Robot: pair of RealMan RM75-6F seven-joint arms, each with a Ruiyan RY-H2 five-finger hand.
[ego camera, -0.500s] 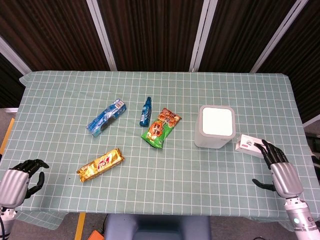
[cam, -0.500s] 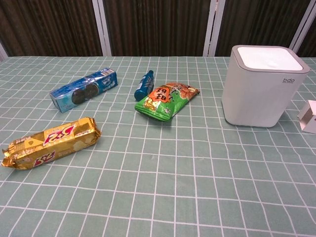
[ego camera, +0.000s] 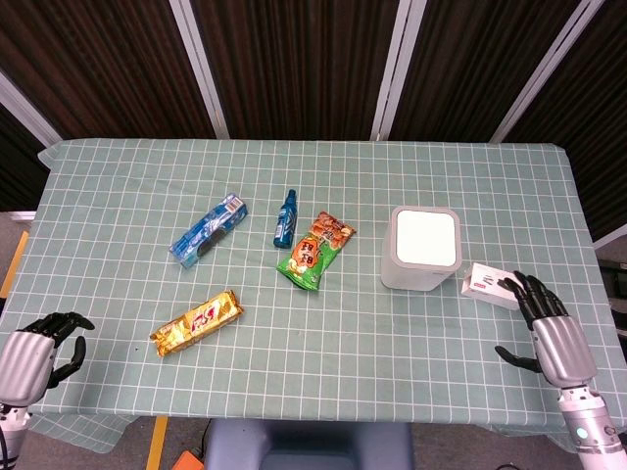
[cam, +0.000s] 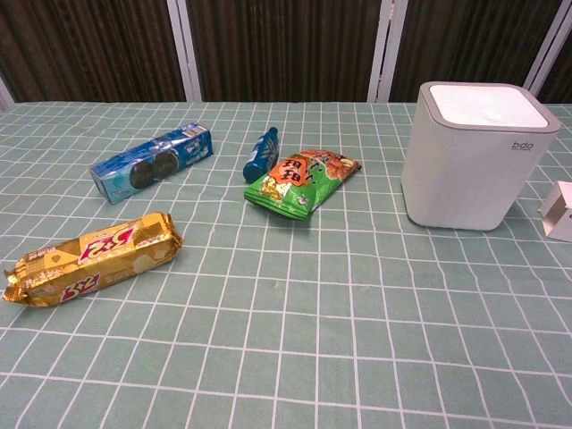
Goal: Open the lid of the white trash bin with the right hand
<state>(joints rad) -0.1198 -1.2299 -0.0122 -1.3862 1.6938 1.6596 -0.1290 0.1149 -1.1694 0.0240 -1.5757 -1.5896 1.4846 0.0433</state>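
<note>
The white trash bin (ego camera: 422, 249) (cam: 475, 156) stands upright right of the table's middle, its flat lid (ego camera: 427, 239) (cam: 486, 105) down. My right hand (ego camera: 551, 328) hovers over the table's right front part, right of and nearer than the bin, fingers spread and empty, fingertips beside a small white box (ego camera: 489, 284). Near the front left corner my left hand (ego camera: 37, 349) holds nothing, its fingers loosely curled and apart. Neither hand shows in the chest view.
A blue cookie pack (ego camera: 208, 230) (cam: 150, 163), a blue bottle (ego camera: 285, 217) (cam: 261, 154), a green snack bag (ego camera: 315, 252) (cam: 300, 181) and a gold biscuit pack (ego camera: 196, 322) (cam: 89, 256) lie left of the bin. The white box (cam: 559, 211) sits at the bin's right.
My right hand has shifted slightly to the right and nearer. Nothing else has moved.
</note>
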